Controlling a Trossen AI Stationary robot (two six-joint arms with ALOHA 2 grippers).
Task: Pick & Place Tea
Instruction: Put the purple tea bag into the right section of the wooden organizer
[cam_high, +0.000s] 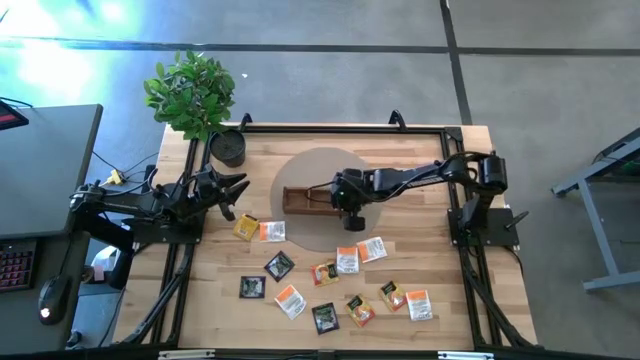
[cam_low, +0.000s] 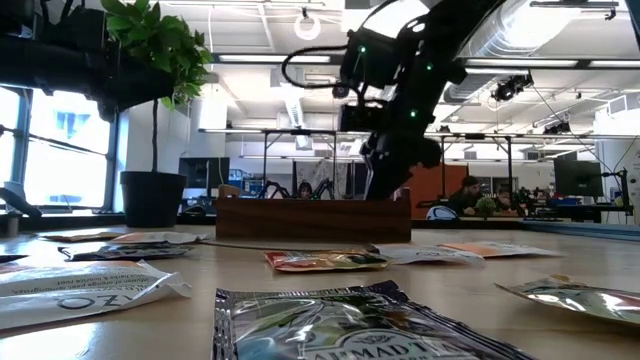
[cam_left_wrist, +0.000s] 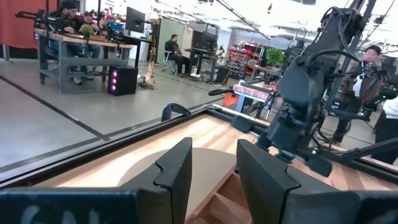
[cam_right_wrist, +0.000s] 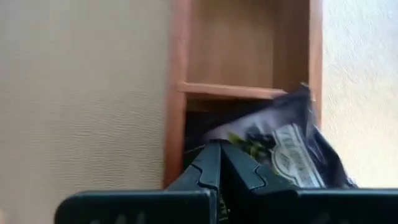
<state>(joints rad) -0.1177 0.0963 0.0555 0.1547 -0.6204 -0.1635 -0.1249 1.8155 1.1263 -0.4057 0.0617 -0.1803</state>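
Observation:
A long wooden tray (cam_high: 303, 200) lies on a round beige mat (cam_high: 320, 165). My right gripper (cam_high: 352, 212) slants down over the tray's right end, shut on a black tea packet (cam_right_wrist: 289, 152). That packet stands in the end compartment (cam_right_wrist: 249, 56). Several more tea packets, black, yellow and white-and-orange, lie flat on the table in front of the tray (cam_high: 330, 275). My left gripper (cam_high: 236, 188) waits open and level at the table's left side, with nothing between its fingers (cam_left_wrist: 180, 174). My right gripper pinches the black packet by its lower edge (cam_right_wrist: 233, 146) between its two shut fingertips. The fingers come slanting down from the table's right side. The packet stands tilted and crumpled beyond the fingertips, inside the tray's end compartment; whether it rests on the tray's floor is hidden.
A potted plant (cam_high: 190, 90) and a black pot (cam_high: 228, 148) stand at the table's far left corner. A yellow packet (cam_high: 245, 227) and a white-and-orange packet (cam_high: 272, 231) lie close to my left gripper. Black frame rails (cam_high: 340, 127) run along the table's edges.

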